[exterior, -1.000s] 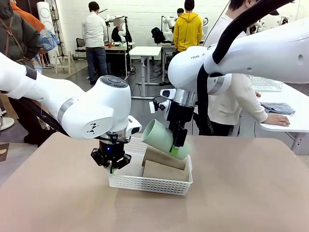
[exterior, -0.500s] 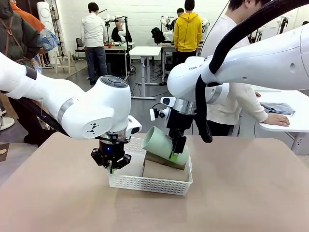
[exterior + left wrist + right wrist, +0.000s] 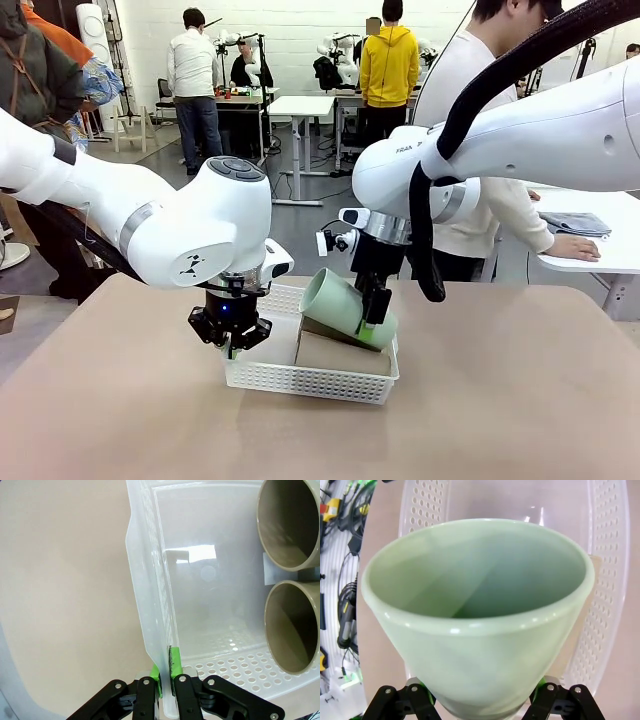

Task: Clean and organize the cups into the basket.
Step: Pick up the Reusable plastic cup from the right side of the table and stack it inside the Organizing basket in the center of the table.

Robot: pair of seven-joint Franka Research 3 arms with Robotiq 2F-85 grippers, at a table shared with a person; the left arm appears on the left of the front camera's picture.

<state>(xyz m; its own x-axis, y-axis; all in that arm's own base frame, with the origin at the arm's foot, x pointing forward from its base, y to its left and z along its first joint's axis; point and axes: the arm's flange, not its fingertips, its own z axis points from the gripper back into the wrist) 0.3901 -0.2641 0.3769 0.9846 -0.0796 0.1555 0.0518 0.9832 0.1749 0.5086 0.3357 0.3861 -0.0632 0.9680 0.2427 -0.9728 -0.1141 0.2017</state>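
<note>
The white basket [image 3: 310, 378] sits in the middle of the tan counter [image 3: 500, 400]. 2 brown cups [image 3: 340, 352] lie on their sides in it, side by side, with their open mouths facing the left end. Lying down like this, they fit across the basket and leave room at that end.

The left pincer [image 3: 166, 680] is pinched tight on the basket's rim at the left end. Its 2 green pads sit on each side of the thin wall. It looks like it holds on so the basket will not slide when a cup goes in.

The right pincer [image 3: 368, 322] holds the green cup [image 3: 345, 308] by its narrow bottom end. The fingers are spread about as wide as that end and press on both sides of it. The cup is tilted, with its wide mouth up and to the left. It hangs just over the 2 brown cups, very close to them. I cannot tell if it touches them yet.

The tilt seems to be so the green cup can lie down like the others. I think this is the last cup, so the job is almost done. It could roll off the brown cups if let go too soon.
</note>
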